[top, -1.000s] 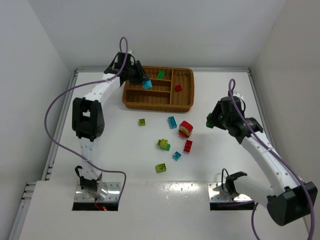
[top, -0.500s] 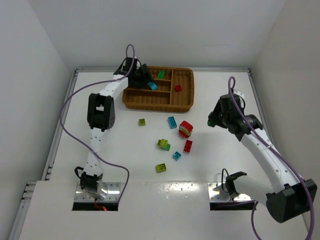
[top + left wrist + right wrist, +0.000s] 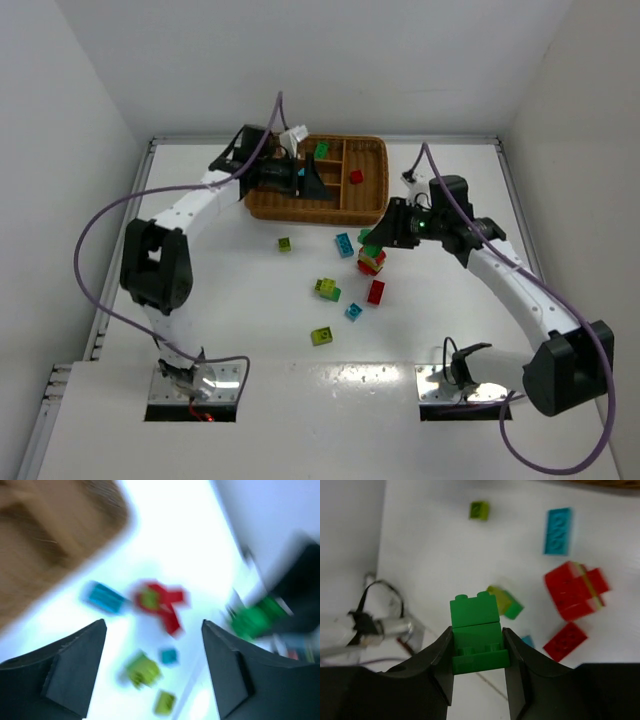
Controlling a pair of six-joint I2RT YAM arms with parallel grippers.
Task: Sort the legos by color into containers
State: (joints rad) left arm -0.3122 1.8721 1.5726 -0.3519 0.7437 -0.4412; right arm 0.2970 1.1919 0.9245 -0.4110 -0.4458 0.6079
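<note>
The right gripper point(image 3: 378, 237) has swung in from three o'clock, clamped on the green brick point(image 3: 475, 617) above the red clump point(image 3: 371, 260) at centre, while the left gripper point(image 3: 154, 630) hangs spread and empty over the tray point(image 3: 378, 180) at twelve, so it's the handover step, and green must next reach the open left gripper

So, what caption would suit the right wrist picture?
Right end effector grips a green studded plastic brick above a red brick clump and a cyan brick on the white table.
</note>
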